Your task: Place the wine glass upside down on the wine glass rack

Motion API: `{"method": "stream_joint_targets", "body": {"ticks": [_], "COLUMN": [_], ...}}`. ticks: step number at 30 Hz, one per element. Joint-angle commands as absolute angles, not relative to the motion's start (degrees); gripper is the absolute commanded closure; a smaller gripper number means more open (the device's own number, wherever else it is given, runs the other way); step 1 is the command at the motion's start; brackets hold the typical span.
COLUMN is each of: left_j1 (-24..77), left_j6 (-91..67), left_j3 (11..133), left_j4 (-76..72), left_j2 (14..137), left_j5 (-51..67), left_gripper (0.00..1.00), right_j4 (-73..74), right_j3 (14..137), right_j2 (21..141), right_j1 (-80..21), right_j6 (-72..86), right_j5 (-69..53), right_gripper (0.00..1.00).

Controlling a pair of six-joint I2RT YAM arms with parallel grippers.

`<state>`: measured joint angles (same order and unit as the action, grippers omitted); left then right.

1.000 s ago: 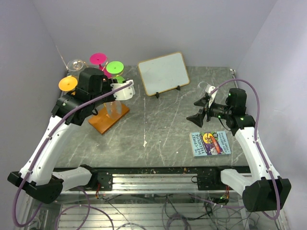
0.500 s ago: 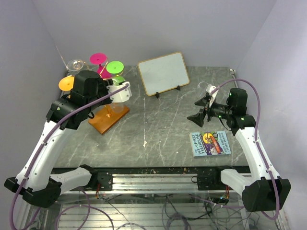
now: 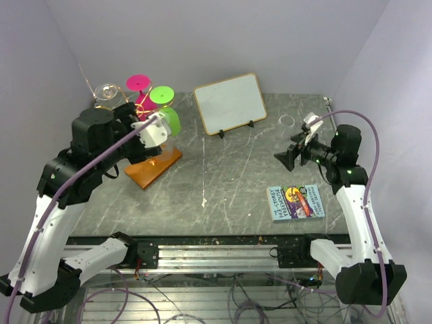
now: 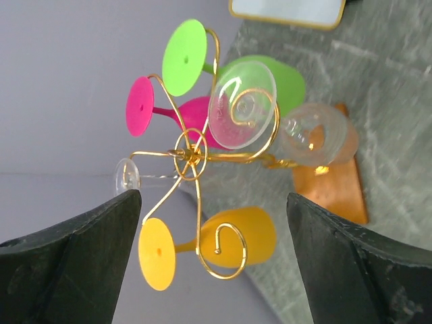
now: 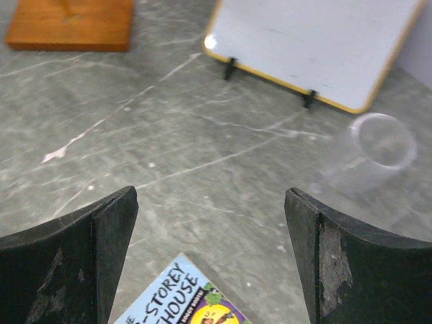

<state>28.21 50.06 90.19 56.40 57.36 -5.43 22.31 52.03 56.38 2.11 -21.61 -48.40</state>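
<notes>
Looks essentially done: can see a clear wine glass (image 4: 312,135) hanging upside down on the wine glass rack (image 4: 192,154), foot caught in a gold spiral, bowl down over the wooden base. Shares the rack with a green glass (image 4: 185,57), pink glass (image 4: 140,106), orange glass (image 4: 156,253) and another clear one (image 4: 126,174). Judging by this, nothing left there but pulling clear.

Worth flagging a second clear glass (image 5: 378,145) standing upright on the surface (image 5: 169,155), near the whiteboard (image 5: 317,47). Not racked; can't tell if it counts.

Checked left hand (image 4: 212,223): spread wide, gripping nothing, touching nothing, facing the rack from apart. Same for right hand (image 5: 210,202): wide open, empty, short of the standing glass, beyond the book (image 5: 182,304).
</notes>
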Motion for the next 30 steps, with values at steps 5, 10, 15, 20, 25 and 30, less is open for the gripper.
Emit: {"method": "stream_joint_targets", "body": {"ticks": [5, 10, 15, 20, 25, 30], "left_j1": [23.58, 21.1, 20.37, 20.13, 20.13, 20.08], "left_j6": [26.42, 21.23, 20.26, 20.75, 21.21, 21.06], "left_j3": [88.0, 88.92, 87.67, 86.67, 86.84, 86.75], "left_j4": [42.79, 40.45, 37.89, 37.54, 38.05, 37.99], "left_j2": [55.44, 56.22, 55.73, 55.12, 55.64, 56.54], "left_j5": [4.57, 7.52, 7.99, 8.16, 8.72, 9.21], "left_gripper": [0.0, 0.01, 0.0, 0.01, 0.01, 0.0], "right_j4": [16.37, 18.45, 21.83, 24.11, 25.51, 26.93], "right_j3": [56.92, 64.41, 71.77, 76.8, 79.72, 82.0], "right_j2": [56.71, 63.63, 72.47, 79.7, 85.53, 89.86], "right_j1": [3.78, 3.32, 1.0, 0.36, 0.01, -0.41], "right_j6": [-11.85, -10.55, -10.98, -10.79, -10.72, -11.33], "right_j5": [-24.11, -15.99, -7.96, -5.58, -3.7, -3.53], "right_gripper": [0.11, 0.21, 0.25, 0.35, 0.44, 0.49]}}
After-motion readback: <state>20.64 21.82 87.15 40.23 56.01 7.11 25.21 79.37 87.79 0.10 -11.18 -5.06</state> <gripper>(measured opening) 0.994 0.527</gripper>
